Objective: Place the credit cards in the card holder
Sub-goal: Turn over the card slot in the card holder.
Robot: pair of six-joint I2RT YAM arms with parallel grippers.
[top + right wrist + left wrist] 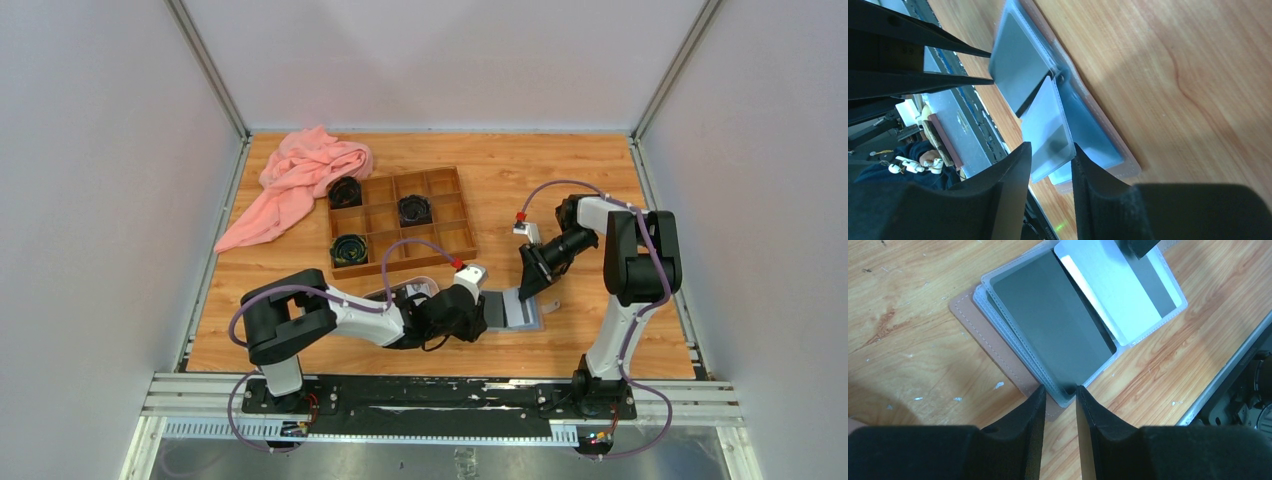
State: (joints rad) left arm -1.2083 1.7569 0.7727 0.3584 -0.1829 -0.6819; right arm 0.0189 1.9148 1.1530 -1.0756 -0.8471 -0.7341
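Observation:
The card holder (979, 320) lies open on the table, tan cover down and clear sleeves up; it also shows as (517, 312). A dark credit card (1053, 325) fills the left sleeve. A white credit card (1108, 290) with a grey stripe sits at the right sleeve. My left gripper (1060, 392) is part open at the near corner of the sleeves. My right gripper (1048, 152) is part open round the outer end of the white card (1045, 125) and its sleeve, which is tilted up off the holder (1093, 135). From above, both grippers (487, 310) (527, 292) meet at the holder.
A brown wooden compartment box (400, 220) with round black coils stands behind the holder. A pink cloth (300, 180) lies at the back left. A pale oval tray (405, 290) sits partly under my left arm. The table's front edge and a metal rail (400, 395) run close by.

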